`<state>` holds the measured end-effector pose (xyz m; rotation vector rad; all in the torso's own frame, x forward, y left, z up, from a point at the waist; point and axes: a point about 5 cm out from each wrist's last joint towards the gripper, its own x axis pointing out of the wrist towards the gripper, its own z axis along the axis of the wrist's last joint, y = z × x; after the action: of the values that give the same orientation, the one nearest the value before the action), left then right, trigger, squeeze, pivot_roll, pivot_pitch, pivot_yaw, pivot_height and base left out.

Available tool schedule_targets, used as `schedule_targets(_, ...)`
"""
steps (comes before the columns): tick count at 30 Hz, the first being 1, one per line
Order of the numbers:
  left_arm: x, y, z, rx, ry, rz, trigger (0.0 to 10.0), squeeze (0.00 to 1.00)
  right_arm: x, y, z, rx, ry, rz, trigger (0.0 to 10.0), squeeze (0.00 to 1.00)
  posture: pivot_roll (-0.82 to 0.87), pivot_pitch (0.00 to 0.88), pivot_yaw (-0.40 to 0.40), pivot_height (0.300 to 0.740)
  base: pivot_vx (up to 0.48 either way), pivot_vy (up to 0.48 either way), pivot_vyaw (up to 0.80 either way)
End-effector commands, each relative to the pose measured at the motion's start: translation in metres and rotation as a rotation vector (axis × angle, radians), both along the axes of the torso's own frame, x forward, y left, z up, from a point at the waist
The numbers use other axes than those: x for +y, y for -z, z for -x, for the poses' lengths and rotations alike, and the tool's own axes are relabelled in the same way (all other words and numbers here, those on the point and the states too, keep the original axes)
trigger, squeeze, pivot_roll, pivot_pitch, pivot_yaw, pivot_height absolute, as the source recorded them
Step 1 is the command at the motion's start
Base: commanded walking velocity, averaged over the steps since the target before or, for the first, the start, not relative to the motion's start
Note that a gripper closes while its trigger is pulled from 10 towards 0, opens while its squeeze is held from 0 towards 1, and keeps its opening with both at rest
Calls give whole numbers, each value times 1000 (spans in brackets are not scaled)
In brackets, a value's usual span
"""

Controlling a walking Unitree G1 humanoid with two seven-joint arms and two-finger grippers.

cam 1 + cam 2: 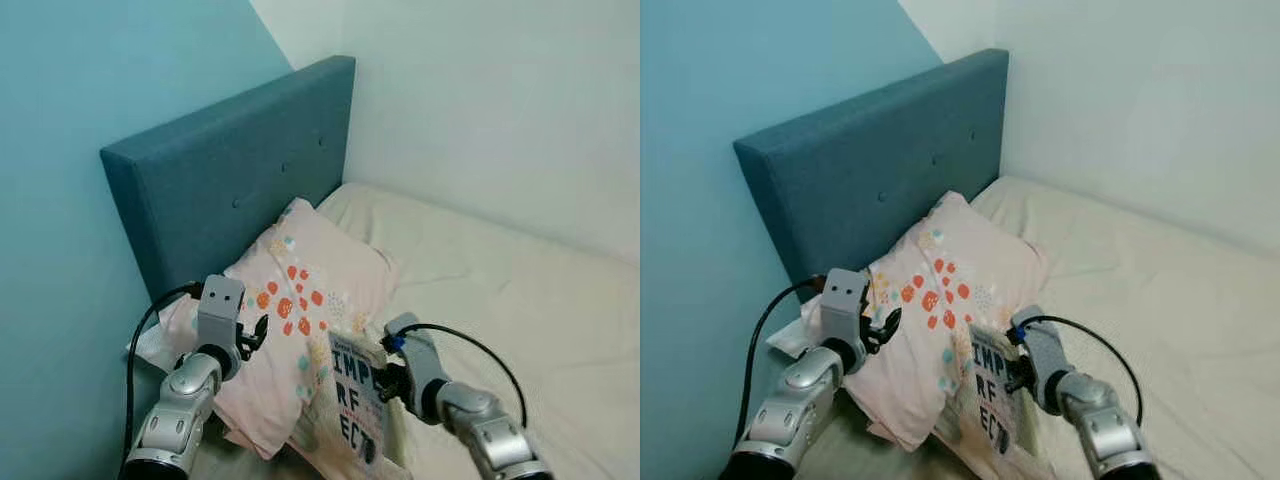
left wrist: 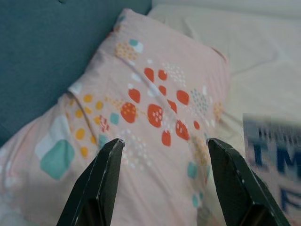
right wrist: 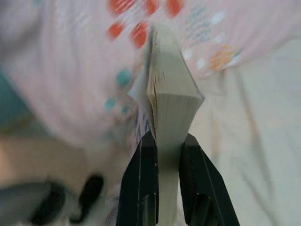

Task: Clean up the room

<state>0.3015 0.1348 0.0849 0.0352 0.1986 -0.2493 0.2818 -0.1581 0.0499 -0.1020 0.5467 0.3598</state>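
Over the beige bed sheet [image 1: 500,270], right gripper [image 3: 164,141] pinches thick paperback book [image 1: 357,400] by its edge, beside pink fruit-print pillow [image 1: 300,310]; thin grip, book may slip or swing w/ motion. Left gripper [image 2: 162,155] hangs spread wide above pillow.

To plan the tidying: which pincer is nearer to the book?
Right. The right pincer is shut on the book; the left pincer is open above the pillow, beside the book.
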Motion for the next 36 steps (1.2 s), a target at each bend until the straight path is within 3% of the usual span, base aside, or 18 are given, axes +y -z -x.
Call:
schedule_targets(1, -3, 3, 3, 16, 10, -2, 10000, 0, -7, -7, -4, -44, 66, -18, 10000, 0, -12, 3, -23, 652, 0, 0, 0)
schedule_targets(8, -4, 3, 3, 17, 21, -3, 10000, 0, -3, -4, 0, -27, 28, -22, 10000, 0, -10, 4, -17, 652, 0, 0, 0)
schedule_targets(22, -1, 2, 2, 15, 6, -9, 10000, 0, -2, -9, -5, -58, 64, -23, 10000, 0, -6, 24, -16, 599, 0, 0, 0)
schedule_targets(36, -3, 2, 3, 20, 21, -6, 10000, 0, -4, -9, -2, -58, 63, -25, 10000, 0, -7, 41, -8, 599, 0, 0, 0)
